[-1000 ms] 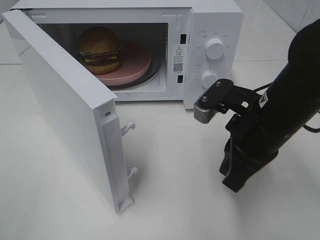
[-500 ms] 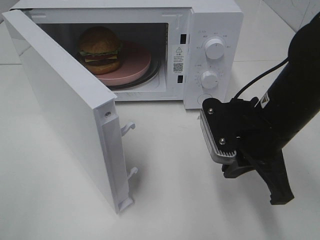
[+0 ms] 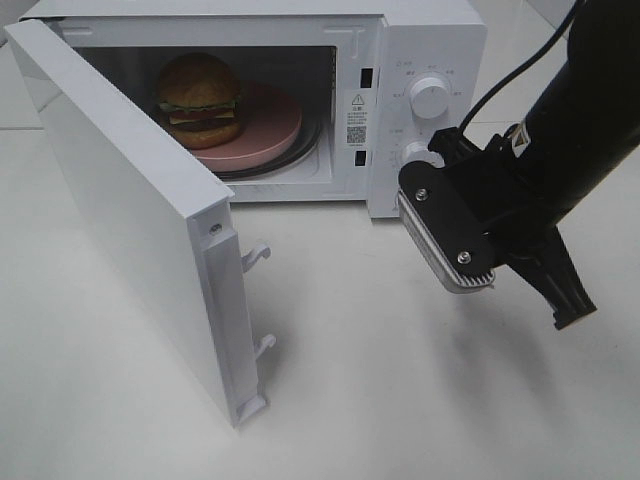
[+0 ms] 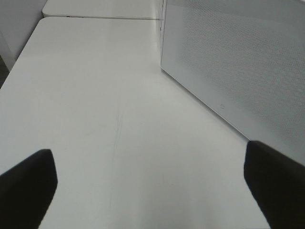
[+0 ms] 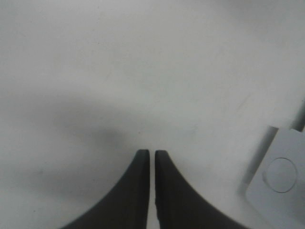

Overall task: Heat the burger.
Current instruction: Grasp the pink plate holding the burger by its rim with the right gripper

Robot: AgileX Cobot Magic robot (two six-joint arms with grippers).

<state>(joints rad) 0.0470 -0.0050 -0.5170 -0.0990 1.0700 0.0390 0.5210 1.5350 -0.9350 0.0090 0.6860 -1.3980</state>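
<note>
My right gripper (image 3: 567, 315) holds its black jaws nearly touching, gripping nothing, mid-right above the white tabletop (image 3: 350, 400); my left gripper (image 4: 147, 160) gapes empty. The glossy golden-bun burger (image 3: 200, 98) sits on a round pink plate (image 3: 272, 125) inside the open white microwave (image 3: 430, 40), upper left.

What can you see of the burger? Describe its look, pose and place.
The burger is round, with a glossy golden-brown bun, green lettuce frill, yellow cheese and dark patty. It stands upright on the left part of the pink plate inside the white microwave, whose door hangs open. Only the plate touches it.
</note>
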